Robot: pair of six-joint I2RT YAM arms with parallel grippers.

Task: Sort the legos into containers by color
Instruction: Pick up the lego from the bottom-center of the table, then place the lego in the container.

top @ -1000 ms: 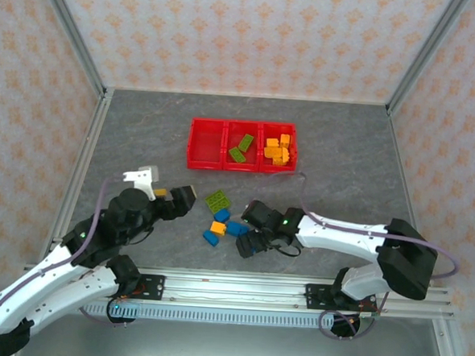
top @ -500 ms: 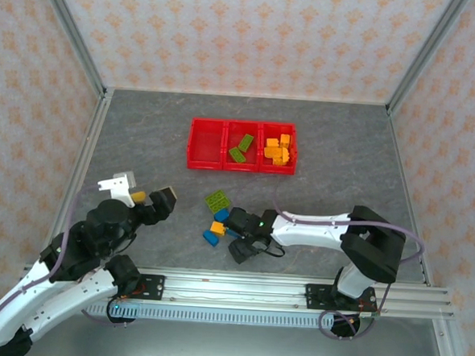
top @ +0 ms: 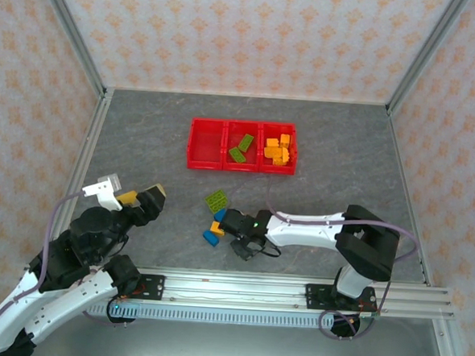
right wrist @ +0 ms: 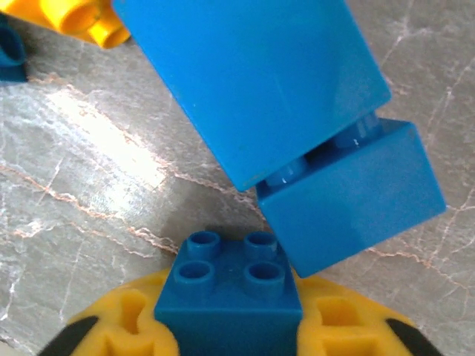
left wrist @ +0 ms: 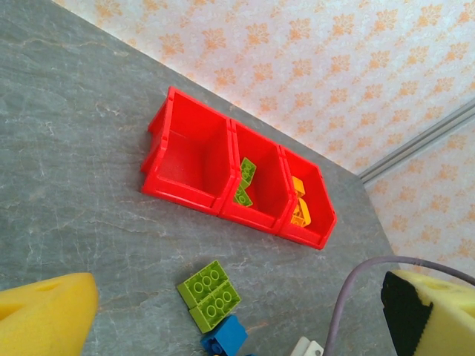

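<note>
The red three-bin tray point(top: 241, 146) stands at mid table; its left bin point(left wrist: 194, 152) is empty, the middle one holds green legos point(left wrist: 243, 182), the right one orange legos point(top: 277, 149). Loose legos lie near the arms: a lime-green pair point(top: 217, 199), a blue one point(top: 221, 215), an orange one point(top: 217, 227) and another blue point(top: 210, 238). My right gripper point(top: 238, 233) is down among them, shut on a small blue lego point(right wrist: 228, 300), with two larger joined blue legos point(right wrist: 297, 126) just beyond. My left gripper point(top: 139, 198) hangs open and empty, left of the pile.
Metal frame posts and patterned walls enclose the grey table. The right arm's purple cable point(left wrist: 356, 285) crosses the left wrist view. An aluminium rail point(top: 231, 286) runs along the near edge.
The left arm has drawn back to the left, still open. The right gripper has slid left into the loose legos, covering the blue ones there.
</note>
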